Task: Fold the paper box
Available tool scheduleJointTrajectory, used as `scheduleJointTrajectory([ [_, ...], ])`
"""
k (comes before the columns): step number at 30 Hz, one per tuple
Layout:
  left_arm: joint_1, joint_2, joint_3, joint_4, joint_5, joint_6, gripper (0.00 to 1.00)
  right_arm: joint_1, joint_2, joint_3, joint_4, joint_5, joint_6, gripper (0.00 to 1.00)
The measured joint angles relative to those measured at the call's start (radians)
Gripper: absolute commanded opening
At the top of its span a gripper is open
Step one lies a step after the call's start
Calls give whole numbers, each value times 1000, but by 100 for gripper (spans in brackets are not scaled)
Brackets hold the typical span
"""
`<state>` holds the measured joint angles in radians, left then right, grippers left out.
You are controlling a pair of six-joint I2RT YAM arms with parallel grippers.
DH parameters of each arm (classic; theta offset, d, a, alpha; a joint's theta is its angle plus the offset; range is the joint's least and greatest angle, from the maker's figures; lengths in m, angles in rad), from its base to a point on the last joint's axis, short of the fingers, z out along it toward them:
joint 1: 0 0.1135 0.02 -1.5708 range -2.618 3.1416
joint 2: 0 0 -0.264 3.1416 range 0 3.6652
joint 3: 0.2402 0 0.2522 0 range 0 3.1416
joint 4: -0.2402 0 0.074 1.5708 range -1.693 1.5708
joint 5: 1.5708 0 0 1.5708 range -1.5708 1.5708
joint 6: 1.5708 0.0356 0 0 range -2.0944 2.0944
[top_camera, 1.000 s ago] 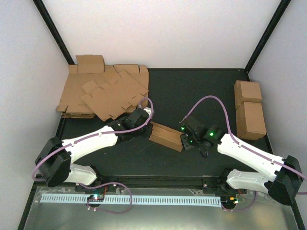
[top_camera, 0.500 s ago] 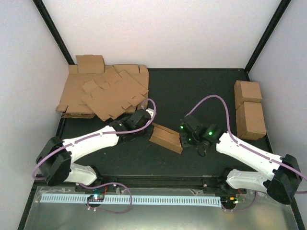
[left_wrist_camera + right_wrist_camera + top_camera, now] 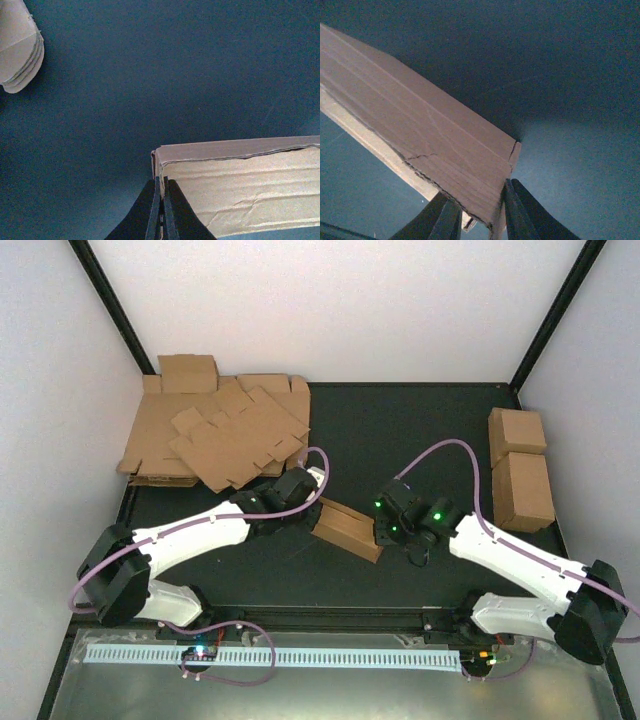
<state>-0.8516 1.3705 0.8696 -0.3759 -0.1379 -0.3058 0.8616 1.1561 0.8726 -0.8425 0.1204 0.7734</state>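
Box gripped at its left end, just below centre of the overhead frame.
Long plain brown cardboard paper box (image 3: pixel 345 527) is held above the dark counter (image 3: pixel 420 430); left end effector (image 3: pixel 160 186), pressed together, pinches its left end wall; right end effector (image 3: pixel 476 192) is open around the right end with narrowly parted fingers.

1. My jaws rise from the bottom edge, pressed together on a thin upright wall at the left end of the paper box (image 3: pixel 240 185).
2. The box runs right, out of frame, above the dark tabletop (image 3: pixel 150 75).
3. Stacked rounded cardboard flaps (image 3: pixel 20 55) sit top left, well apart.
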Motion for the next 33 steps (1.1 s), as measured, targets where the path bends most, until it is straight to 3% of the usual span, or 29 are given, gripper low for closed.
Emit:
scheduleJointTrajectory([
  [21,-8,6,13,-19,-8,-36,2,0,-29,-45,10,-53,64,25],
  [33,-14,6,16,-29,-10,-73,2,0,-59,-68,13,-63,84,14],
])
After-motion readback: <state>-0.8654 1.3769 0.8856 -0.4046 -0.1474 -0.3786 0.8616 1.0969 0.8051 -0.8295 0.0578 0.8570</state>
